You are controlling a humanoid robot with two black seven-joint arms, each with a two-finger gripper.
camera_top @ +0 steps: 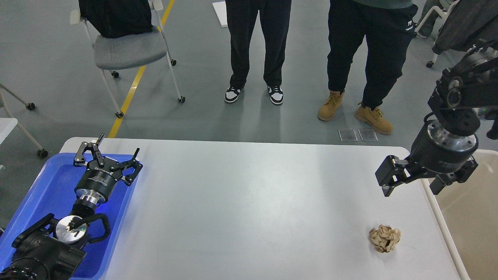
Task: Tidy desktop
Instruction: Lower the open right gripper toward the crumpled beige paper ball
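Observation:
The desktop (249,202) is a wide light grey-white tabletop that fills the lower view. A crumpled brown paper ball (384,238) lies on it near the front right. My right gripper (410,190) hangs open above the table's right side, a little beyond the ball and not touching it. At the far left my left gripper (116,146) is open and empty, its fingers spread over the far end of the blue tray (42,186).
A beige bin with a white rim (441,221) stands against the table's right edge. Two people (256,50) stand just beyond the far edge. A grey chair (128,50) on casters is at the back left.

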